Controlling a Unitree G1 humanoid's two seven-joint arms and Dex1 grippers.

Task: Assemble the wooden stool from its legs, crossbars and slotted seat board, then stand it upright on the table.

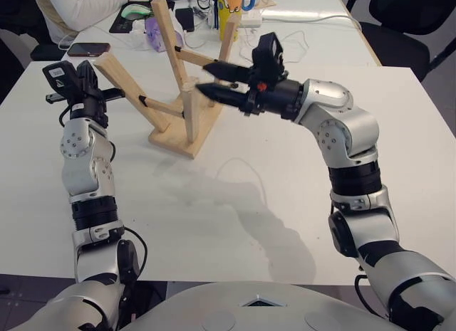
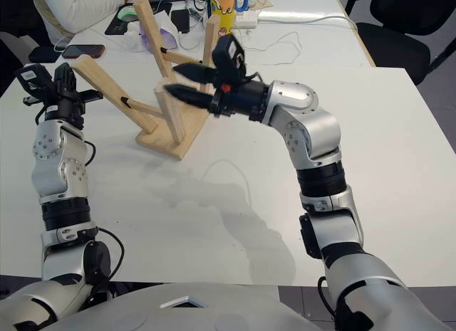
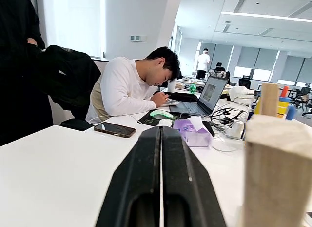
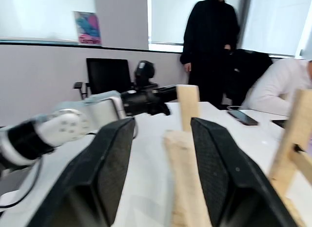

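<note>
R hand [image 1: 204, 77] open, a stool leg [image 4: 180, 178] just beyond my fingertips [image 4: 107, 168]; L hand [image 3: 161, 132] closed, empty, beside 2nd leg [image 1: 117, 71]; stool [image 1: 174, 137] tipped on worktop [image 1: 285, 196].

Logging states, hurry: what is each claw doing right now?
Left claw: closed, empty.
Right claw: open near a stool leg, not gripping.

Stool [image 1: 187, 121] bare matt wood; table [image 1: 249, 203] smooth white; fingers [image 4: 109, 173] blk plastic.
</note>
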